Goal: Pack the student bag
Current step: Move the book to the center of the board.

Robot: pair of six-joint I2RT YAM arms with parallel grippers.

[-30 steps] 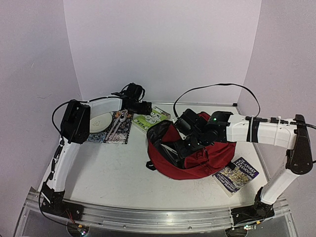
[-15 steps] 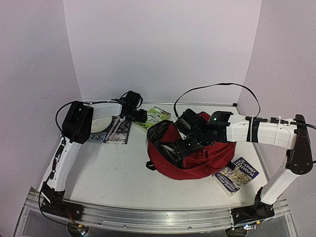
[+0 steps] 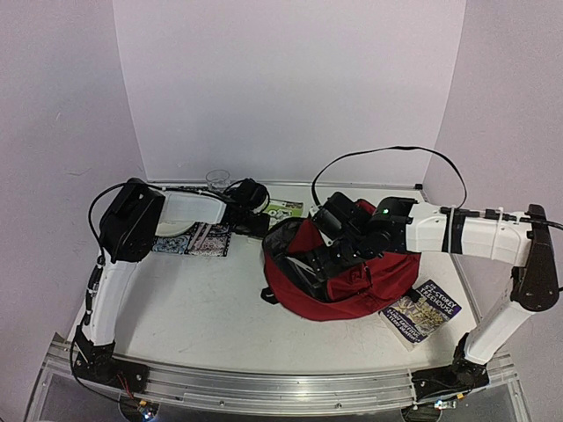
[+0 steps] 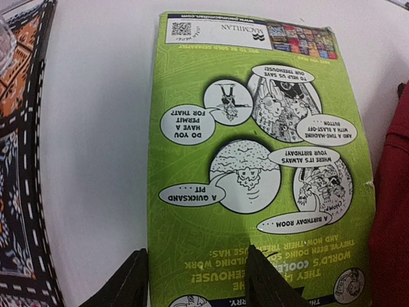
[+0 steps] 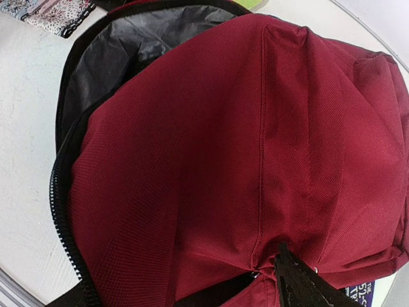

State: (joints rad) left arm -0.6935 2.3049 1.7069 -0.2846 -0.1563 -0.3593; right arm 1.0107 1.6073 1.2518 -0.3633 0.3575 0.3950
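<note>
My right tool [image 5: 291,280] is clamped on the fabric of the student bag [image 3: 378,280]. The bag lies right of the worktop's [image 3: 202,308] centre, its mouth gaping leftward. My left tool [image 4: 198,284] is spread apart over a green book [image 4: 255,160] by the far edge, just left of the bag.

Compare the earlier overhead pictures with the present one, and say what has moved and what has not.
The left arm swung nearer and toward the student bag. The left gripper, open, shifted along the green book, fingers astride its left edge. That uncovered a clear cup at the back. Unchanged: the student bag, the right gripper clamped on its fabric, the blue book, the patterned cloth.
</note>
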